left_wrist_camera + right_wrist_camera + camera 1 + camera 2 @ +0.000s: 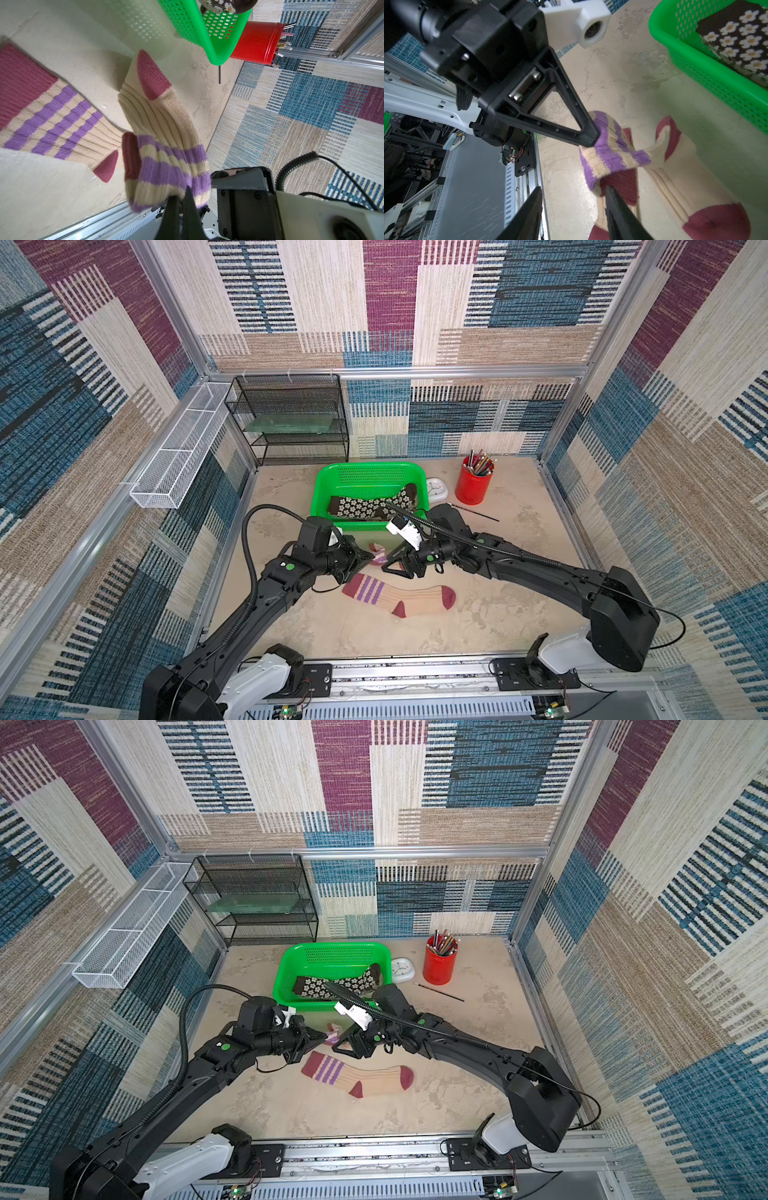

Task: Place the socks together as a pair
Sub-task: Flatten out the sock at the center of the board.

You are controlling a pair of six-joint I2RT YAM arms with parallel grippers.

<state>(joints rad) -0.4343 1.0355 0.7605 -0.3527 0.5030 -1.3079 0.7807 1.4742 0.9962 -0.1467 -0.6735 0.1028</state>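
One cream sock with purple stripes and maroon toe [399,597] [357,1077] lies flat mid-table. Its match [166,128] [612,153] hangs by the striped cuff from my left gripper [181,194] [368,558], which is shut on it; its foot trails to the table before the green basket [370,467]. My right gripper [573,188] [388,566] faces the left one, jaws apart. One of its fingers touches the cuff's edge; the gap between them is bare. Dark brown daisy socks [370,506] lie in the basket.
A red cup of pencils [473,485], a white clock [436,488] and a loose pencil [473,512] sit right of the basket. A black mesh shelf [291,418] stands at the back left, and a white mesh tray [183,448] hangs on the left wall.
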